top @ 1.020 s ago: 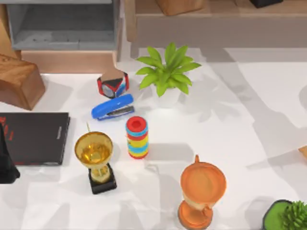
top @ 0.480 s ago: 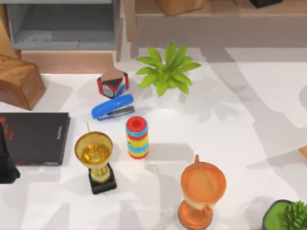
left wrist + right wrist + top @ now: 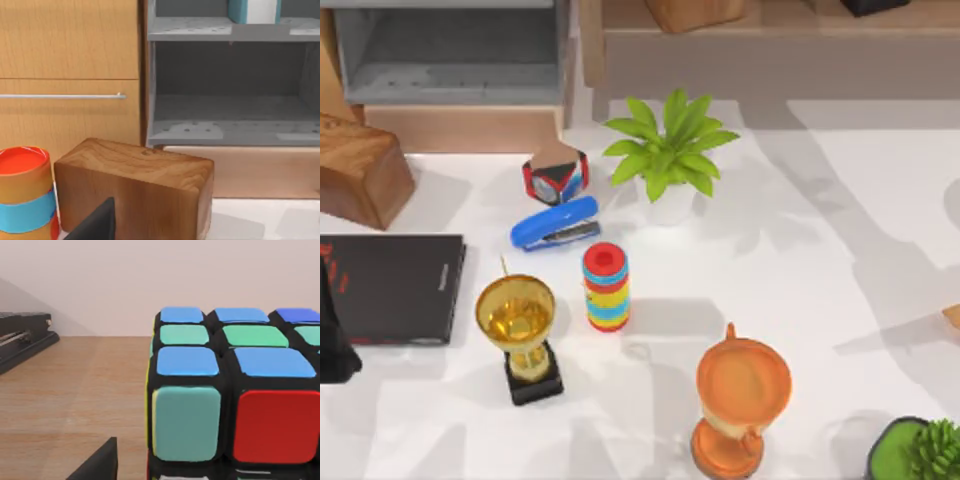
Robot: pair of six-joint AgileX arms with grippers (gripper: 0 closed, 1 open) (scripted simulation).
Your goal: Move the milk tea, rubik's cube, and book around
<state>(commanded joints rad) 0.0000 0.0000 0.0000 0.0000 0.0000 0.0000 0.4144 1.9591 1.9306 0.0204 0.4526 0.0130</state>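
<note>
In the right wrist view the cube [image 3: 235,390] stands on a wooden shelf, directly before our right arm's jaws and very near. So the right arm is the nearer one for it. Our left arm waits at the left edge of the counter [image 3: 800,270]. We cannot tell the jaws' state.

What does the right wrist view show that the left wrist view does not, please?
Right wrist view: the rubik's cube close up on a wooden surface, with a black stapler farther off against a plain wall. Left wrist view: a wooden block, an orange cup with a blue band, a grey shelf unit with a teal-and-white carton on its upper shelf, and a wooden cabinet. Shared: a dark angled shape in the foreground.
</note>
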